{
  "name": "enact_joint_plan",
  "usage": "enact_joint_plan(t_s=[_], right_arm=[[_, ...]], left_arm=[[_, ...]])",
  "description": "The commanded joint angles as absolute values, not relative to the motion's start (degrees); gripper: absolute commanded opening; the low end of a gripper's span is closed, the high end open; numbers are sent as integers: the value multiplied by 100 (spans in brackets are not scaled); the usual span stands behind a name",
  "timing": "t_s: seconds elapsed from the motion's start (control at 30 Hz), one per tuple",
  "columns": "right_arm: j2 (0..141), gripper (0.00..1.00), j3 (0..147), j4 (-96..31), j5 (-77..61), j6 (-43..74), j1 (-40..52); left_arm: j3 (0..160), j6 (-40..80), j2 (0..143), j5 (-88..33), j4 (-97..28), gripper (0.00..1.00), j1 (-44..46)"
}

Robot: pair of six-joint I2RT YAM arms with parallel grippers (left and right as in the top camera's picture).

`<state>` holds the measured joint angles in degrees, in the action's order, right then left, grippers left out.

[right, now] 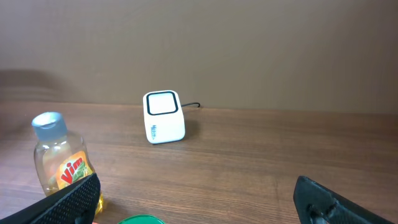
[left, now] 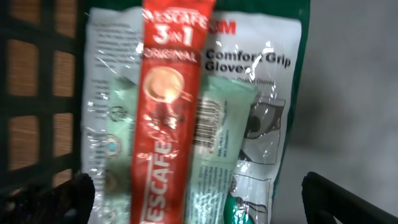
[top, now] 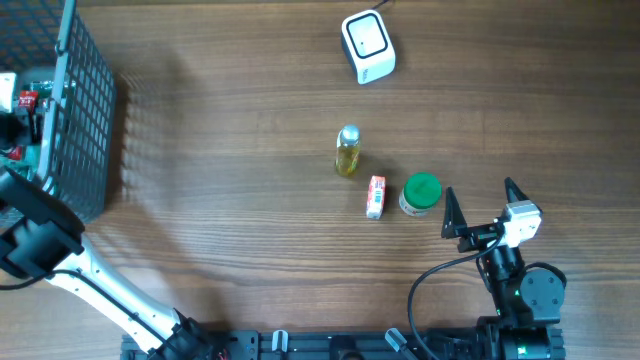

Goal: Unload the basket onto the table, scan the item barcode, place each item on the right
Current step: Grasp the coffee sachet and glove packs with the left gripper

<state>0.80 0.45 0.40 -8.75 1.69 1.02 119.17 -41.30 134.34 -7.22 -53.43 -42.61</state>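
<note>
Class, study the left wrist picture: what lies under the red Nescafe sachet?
Under the Nescafe sachet lie a pale green barcoded packet and a 3M gloves pack. Whatever sits directly beneath the sachet is covered.

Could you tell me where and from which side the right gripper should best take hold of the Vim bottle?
The Vim bottle stands upright, so I'd clamp its yellow body below the narrow cap, coming in level from the side of the right gripper, passing above the small box and green-lidded jar near it.
</note>
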Motion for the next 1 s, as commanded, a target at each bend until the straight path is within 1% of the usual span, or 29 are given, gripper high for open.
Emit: enact_joint_plan(t_s=[0.0,0.17,0.63,0.73,0.8,0.9,0.97], right_arm=[[80,100,30,60,-884,154,110],[80,100,30,60,-884,154,110],[80,100,30,60,-884,154,110],[80,100,30,60,-884,152,110],[80,100,30,60,-884,152,110],[80,100,30,60,-884,154,110],[80,100,30,60,-884,154,110]], left_arm=[[11677,-4331,13504,-825,-5159,100,-4307],[11461,-4331,13504,-742,-4895,100,-4338],[11043,-4329,13622,-744,-4646,100,-4342],[11043,-4329,13655,-746,-4650,86,-4342],[11043,-4329,13657,-746,-4646,75,-4342],[11045,-4329,13657,-744,-4646,65,-4342],[11045,-4329,13657,-746,-4646,57,-4342]])
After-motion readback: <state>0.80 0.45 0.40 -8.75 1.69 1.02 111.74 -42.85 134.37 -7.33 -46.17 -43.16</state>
